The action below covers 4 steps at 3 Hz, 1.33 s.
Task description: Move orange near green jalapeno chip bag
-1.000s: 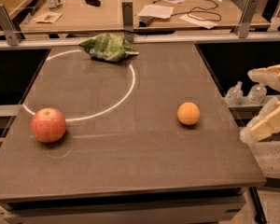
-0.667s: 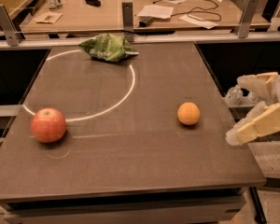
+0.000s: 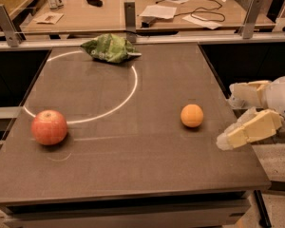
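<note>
Hanging at the right edge of the table [image 3: 147, 175], the gripper [image 3: 227, 118] points leftward toward the tabletop. Its two pale fingers [image 3: 251, 129] are spread well apart with nothing between them. The upper finger sits beyond the table's right side, while the tip of the lower one reaches over the table's right edge. The orange [image 3: 192, 115] rests on the brown surface, right of the middle, near the gripper on its left and not touching it. The chip bag [image 3: 109, 48], green and crumpled, lies at the far side of the table, left of centre, across the top of a white circle [image 3: 131, 87] marked on the surface. The orange and the chip bag are well apart, and the orange lies outside the circle, to its right. A red apple [image 3: 49, 127], larger than the orange, stands near the left edge of the table, a little closer to the front than the orange, at the lower-left arc of the circle line. Behind the table runs a metal rail with upright brackets [image 3: 129, 14]. Past it a wooden desk [image 3: 85, 18] carries loose papers [image 3: 162, 11] and some small dark items too blurred to tell apart.
</note>
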### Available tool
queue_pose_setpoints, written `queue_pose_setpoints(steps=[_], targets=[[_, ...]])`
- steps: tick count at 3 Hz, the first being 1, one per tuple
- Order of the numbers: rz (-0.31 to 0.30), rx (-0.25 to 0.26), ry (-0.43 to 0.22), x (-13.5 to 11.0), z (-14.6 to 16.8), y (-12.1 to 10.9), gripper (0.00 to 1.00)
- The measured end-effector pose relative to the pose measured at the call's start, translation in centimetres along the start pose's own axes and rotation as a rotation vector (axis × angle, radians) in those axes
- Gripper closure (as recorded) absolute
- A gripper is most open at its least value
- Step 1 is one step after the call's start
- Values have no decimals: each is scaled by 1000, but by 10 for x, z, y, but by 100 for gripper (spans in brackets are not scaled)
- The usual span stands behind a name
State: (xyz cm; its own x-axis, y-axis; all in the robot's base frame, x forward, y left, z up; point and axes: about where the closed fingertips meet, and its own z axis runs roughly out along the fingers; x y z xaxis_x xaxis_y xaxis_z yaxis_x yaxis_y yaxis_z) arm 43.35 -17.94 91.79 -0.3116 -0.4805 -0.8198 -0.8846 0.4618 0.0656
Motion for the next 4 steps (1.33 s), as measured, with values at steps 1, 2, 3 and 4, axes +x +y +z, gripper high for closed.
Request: queue_pose_setpoints(steps=[1,2,3,4], targets=[[-18,-25,-5,4,14,-4,0],[-85,-60,-4,8,30,-15,0],[-165,-46,-11,11,38,-31,0],[-214,-32,-3,18,44,-49,0]])
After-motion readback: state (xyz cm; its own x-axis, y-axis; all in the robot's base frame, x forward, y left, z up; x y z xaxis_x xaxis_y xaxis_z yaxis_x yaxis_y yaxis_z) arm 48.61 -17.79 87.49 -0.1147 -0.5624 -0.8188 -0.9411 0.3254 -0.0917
